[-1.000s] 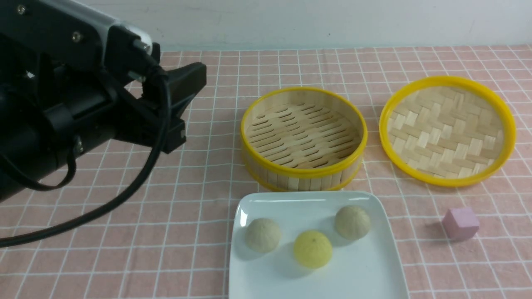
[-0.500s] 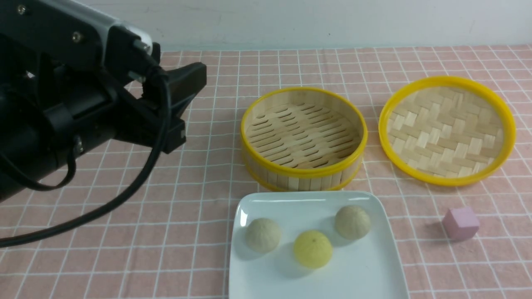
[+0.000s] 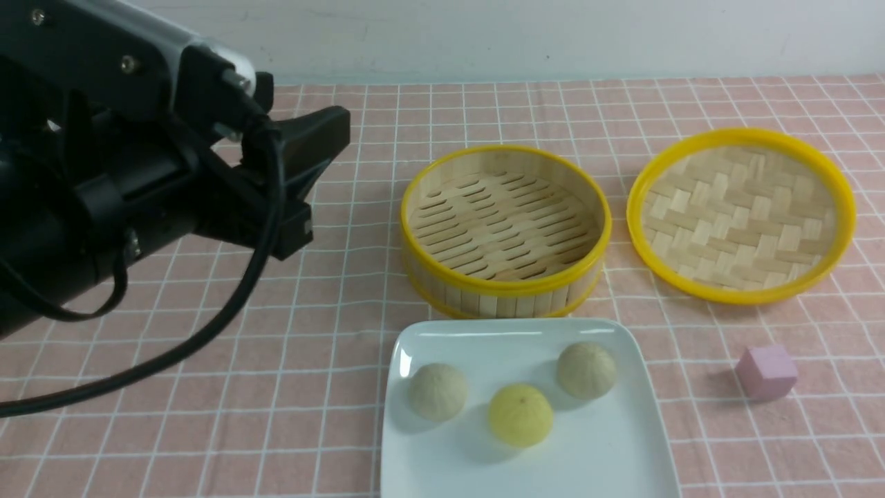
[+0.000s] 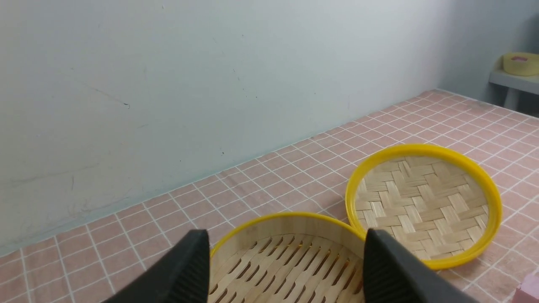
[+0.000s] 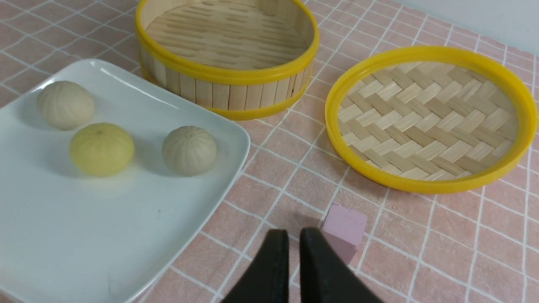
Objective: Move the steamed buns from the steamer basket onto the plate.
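Little has moved since the earlier frames: the left gripper (image 4: 286, 256) and its arm have crept slightly toward the middle of the front view, and the lid (image 3: 740, 216) at the right of that view has shifted a touch leftward. That left gripper stands wide open with nothing between its fingers, hanging at the upper left of the front view, well apart from the plate (image 3: 588, 456).

The right gripper (image 5: 294, 252) shows only in its own wrist view, at the bottom edge. Its fingers are drawn almost together with a thin gap and hold nothing. It hangs above the tablecloth (image 3: 332, 332) near the pink cube (image 3: 766, 372).

All three buns sit on the plate in the lower middle of the front view: a beige bun (image 3: 437, 391) at the left, a yellow bun (image 3: 520, 415) in front, and another beige bun (image 3: 586, 370) at the right, none touching. The basket (image 3: 505, 287) just behind the plate is empty, so the task looks finished.

The buns look light and somewhat soft, with ribbed domed tops. Being round, they could roll or skid on the glossy plate. If one needed shifting, the safest hold would be from above, across its widest part low on the dome, with a gentle squeeze.
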Robot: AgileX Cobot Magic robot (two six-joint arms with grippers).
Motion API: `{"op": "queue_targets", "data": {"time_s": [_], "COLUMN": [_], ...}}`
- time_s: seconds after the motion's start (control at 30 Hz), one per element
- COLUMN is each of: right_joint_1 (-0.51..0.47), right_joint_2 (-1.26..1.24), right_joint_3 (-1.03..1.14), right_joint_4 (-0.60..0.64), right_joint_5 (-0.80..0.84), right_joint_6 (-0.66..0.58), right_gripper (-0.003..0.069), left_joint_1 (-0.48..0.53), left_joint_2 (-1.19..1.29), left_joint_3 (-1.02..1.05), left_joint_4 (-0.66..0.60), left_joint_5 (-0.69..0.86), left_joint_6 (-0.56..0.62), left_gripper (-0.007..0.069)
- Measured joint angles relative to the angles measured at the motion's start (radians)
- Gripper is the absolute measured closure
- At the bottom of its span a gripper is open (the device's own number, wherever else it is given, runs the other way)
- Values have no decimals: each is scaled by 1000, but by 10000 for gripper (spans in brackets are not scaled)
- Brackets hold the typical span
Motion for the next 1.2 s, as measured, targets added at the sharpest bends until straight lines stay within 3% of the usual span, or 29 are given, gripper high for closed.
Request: {"op": "queue_targets", "data": {"time_s": [0.33,0.63,0.83,1.2], "right_joint_1": [-14,-173,-237,-250], "right_joint_2": [-29,-188,-267,-309], "right_joint_3": [69,71,71,71], "right_joint_4": [15,124,130,147], "right_joint_5": [12,47,49,51], "right_joint_6": [-1,0,0,-1], "right_gripper": [574,568,559,553], "left_joint_1": [0,0,0,0], "left_joint_2": [0,0,0,0], "left_joint_3": [0,0,0,0], "left_joint_4": [-13,-13,-13,-13], "left_joint_5": [35,52,80,126], "left_joint_6": [0,0,0,0], "left_gripper": [130,130,130,130]}}
